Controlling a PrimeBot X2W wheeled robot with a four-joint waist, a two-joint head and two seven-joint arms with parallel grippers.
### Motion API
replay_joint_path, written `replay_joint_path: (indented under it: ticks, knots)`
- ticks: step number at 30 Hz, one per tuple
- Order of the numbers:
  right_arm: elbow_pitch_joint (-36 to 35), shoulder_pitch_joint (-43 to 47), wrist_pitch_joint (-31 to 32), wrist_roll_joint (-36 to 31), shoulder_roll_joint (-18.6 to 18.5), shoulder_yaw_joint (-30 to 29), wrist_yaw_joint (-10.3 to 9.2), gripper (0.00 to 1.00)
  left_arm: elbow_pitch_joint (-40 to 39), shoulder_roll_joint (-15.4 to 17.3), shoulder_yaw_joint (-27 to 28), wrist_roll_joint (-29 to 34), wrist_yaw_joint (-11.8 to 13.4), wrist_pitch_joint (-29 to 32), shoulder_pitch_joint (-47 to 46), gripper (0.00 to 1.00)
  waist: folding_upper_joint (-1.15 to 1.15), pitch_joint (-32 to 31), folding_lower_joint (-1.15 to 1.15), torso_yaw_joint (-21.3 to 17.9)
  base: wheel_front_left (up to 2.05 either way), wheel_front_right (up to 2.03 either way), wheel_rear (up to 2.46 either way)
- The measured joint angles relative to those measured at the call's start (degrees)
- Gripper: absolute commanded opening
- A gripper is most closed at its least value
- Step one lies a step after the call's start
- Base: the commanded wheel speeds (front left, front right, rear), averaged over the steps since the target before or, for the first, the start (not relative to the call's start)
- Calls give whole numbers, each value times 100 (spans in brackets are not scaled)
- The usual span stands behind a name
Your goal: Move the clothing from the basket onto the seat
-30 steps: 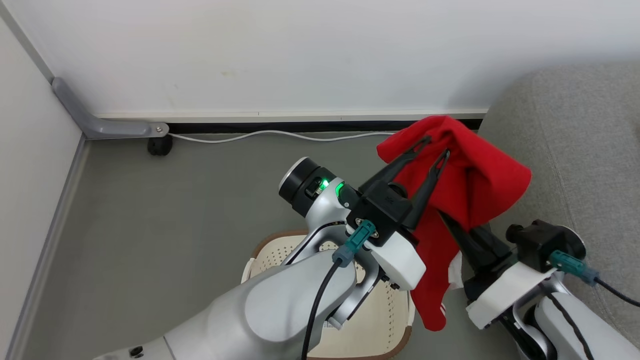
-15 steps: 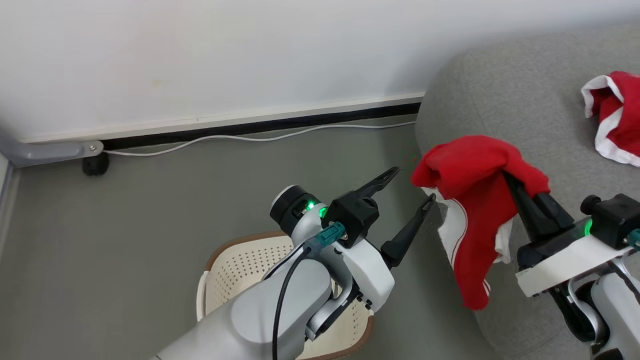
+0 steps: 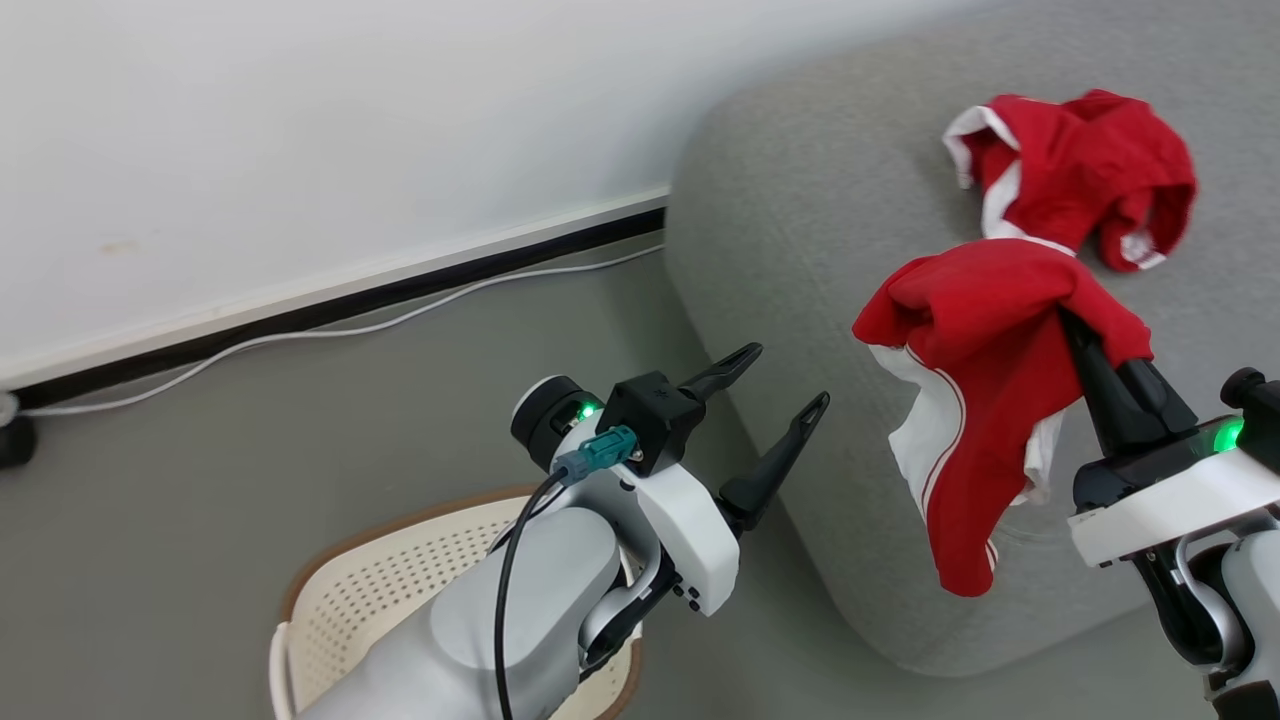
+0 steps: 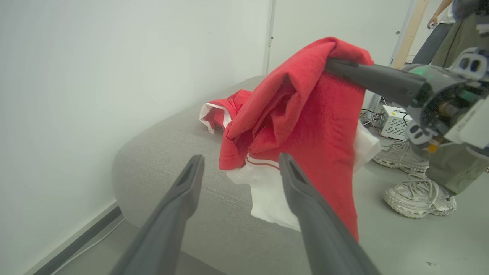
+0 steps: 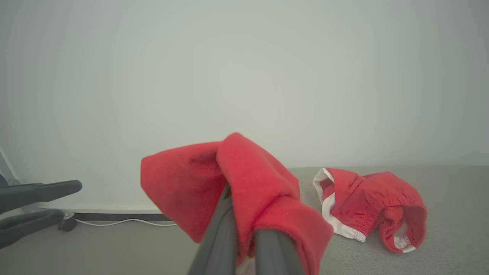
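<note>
While the right pincer (image 3: 1068, 322) pinched a red garment (image 3: 980, 400) above the seat (image 3: 800, 250) edge, the left pincer (image 3: 785, 378) hung spread, empty. Carry step. Next: reach farther, release beside the other garment (image 3: 1080, 170).

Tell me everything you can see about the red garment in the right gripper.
The red garment is soft, bright red cloth with a white panel marked by thin red stripes. It is bunched over the closed right gripper, and the rest hangs in loose folds, its lower end dangling before the rounded side of the sofa. Whether it brushes the sofa is unclear. It hangs apart from the open left gripper and from the other garment lying on the sofa.
</note>
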Motion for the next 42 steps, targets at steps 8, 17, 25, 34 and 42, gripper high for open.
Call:
replay_joint_path:
  ticks: [8, 17, 25, 34, 42]
  knots:
    - [-3, 19, 0, 1, 34, -180, 0, 0, 40, -1, 225, 93, -113, 0, 90, 100, 0, -28, 0, -718, 0, 0, 0]
    - [-136, 118, 0, 2, 21, -482, 0, 0, 3, -11, 225, 188, -230, 0, 90, 100, 0, 103, 0, -1192, 0, 0, 0]
    - [-235, 62, 0, 104, -159, -820, 0, 0, -204, 11, 82, 287, -147, 0, 36, 100, 0, 457, 0, -1235, 0, 0, 0]
    - [123, -1113, -1, 109, -868, -1646, 0, 0, -511, 29, -310, 516, 179, -1, -489, 100, 0, 1207, 0, -1107, 0, 0, 0]
    - [510, -2056, -1, -2, -1541, -2275, 1, 0, -586, 58, -876, 509, 499, -2, -1269, 100, 0, 2046, 0, -817, 0, 0, 0]
